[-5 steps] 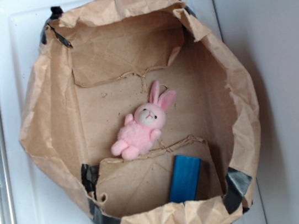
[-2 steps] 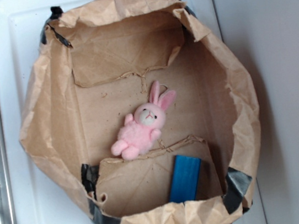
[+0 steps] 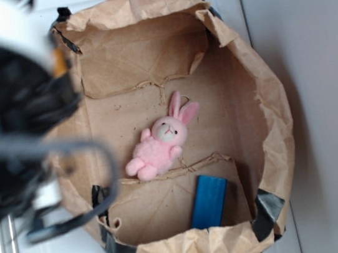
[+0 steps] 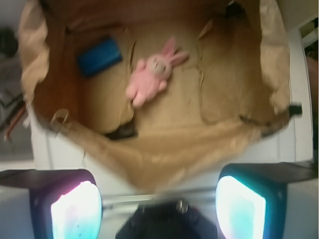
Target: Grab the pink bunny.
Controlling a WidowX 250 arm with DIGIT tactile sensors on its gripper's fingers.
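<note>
- The pink bunny lies flat on the floor of the paper bag, near the middle, ears slanted toward the bag's far right corner. Nothing touches it, so it looks open to a grasp from above.
- The blue block sits apart from the bunny, leaning at the bag's near wall beside a folded flap.
- The bag's walls are rolled down and spread, probably to leave its floor reachable.
- The gripper hovers outside the bag's left rim, fingers spread apart and empty; it must cross the rim before descending.
</note>
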